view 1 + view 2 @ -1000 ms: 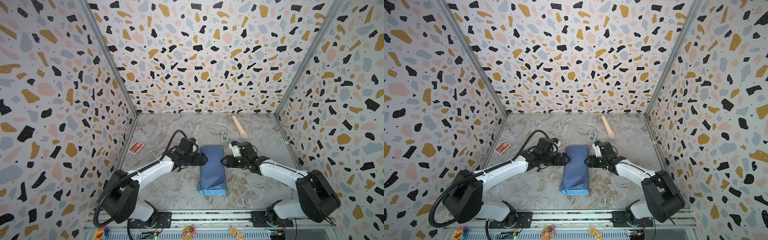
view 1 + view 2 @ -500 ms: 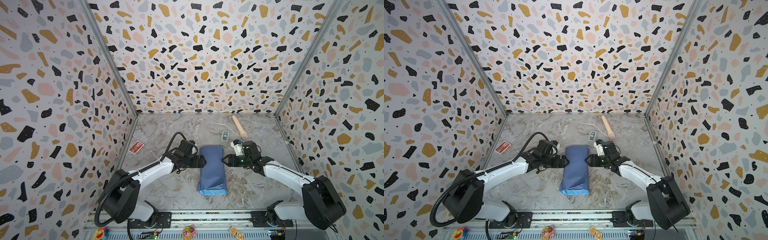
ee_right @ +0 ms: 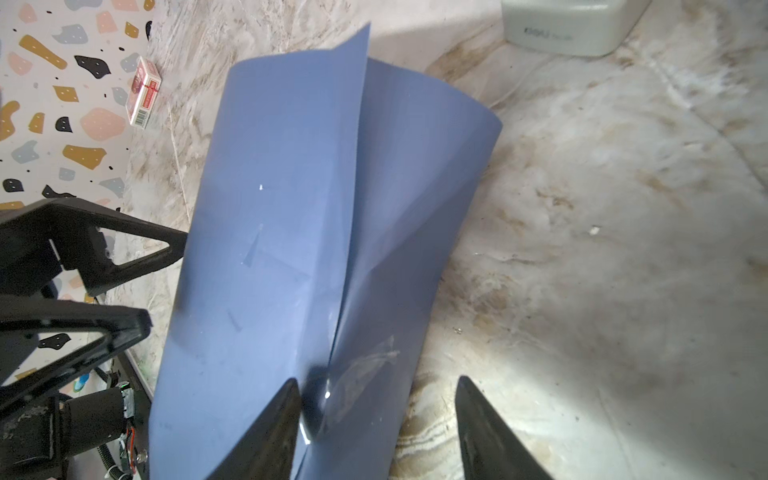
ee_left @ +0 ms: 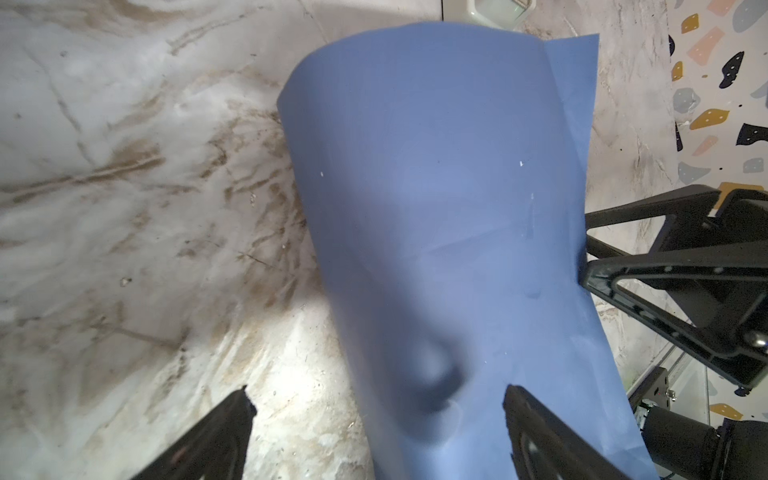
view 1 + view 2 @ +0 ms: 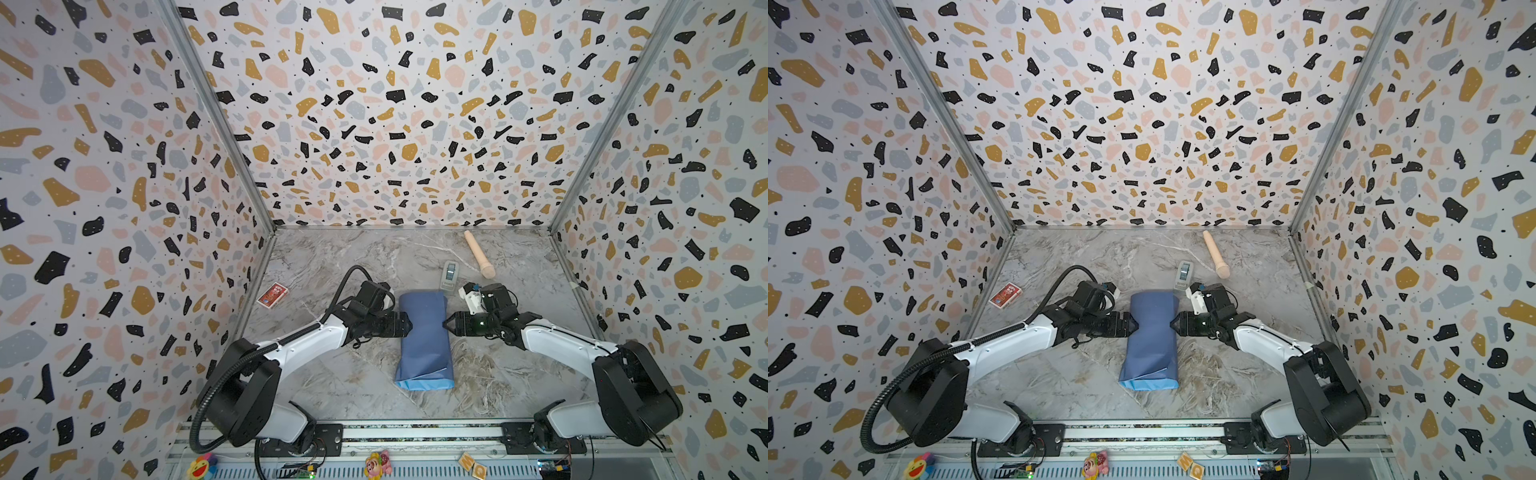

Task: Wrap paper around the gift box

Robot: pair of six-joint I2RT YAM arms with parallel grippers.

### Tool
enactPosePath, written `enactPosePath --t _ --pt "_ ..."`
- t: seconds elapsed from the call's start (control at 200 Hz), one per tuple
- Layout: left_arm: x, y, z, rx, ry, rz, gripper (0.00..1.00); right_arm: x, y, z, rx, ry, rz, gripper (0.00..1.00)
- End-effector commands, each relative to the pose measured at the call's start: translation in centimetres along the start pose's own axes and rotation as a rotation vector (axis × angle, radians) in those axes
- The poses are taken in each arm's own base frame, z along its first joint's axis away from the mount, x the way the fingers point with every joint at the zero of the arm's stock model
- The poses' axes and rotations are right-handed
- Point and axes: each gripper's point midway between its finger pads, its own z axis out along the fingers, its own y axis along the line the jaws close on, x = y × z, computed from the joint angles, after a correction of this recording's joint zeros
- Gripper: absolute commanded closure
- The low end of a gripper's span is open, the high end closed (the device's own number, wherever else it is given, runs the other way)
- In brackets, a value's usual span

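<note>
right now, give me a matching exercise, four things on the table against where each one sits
Things:
1. paper
2. card pack
3. tape dispenser
4. wooden stick

Places:
A. farthest back
B. folded over, in the middle
C. far left
D. just behind the paper

Pairs: 1-B, 2-C, 3-D, 4-A

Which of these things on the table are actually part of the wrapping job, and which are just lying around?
In the job: blue paper, folded into a tube; gift box, not visible, presumably inside.
Lying about: red card pack; grey tape dispenser, untouched; beige wooden stick.
</note>
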Motion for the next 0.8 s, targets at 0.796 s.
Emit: enactPosePath --t 0.796 --pt "-0.6 -2.4 3.6 0.162 0.041 -0.085 0.20 -0.8 5.9 1.3 -0.215 -0.021 0.049 0.44"
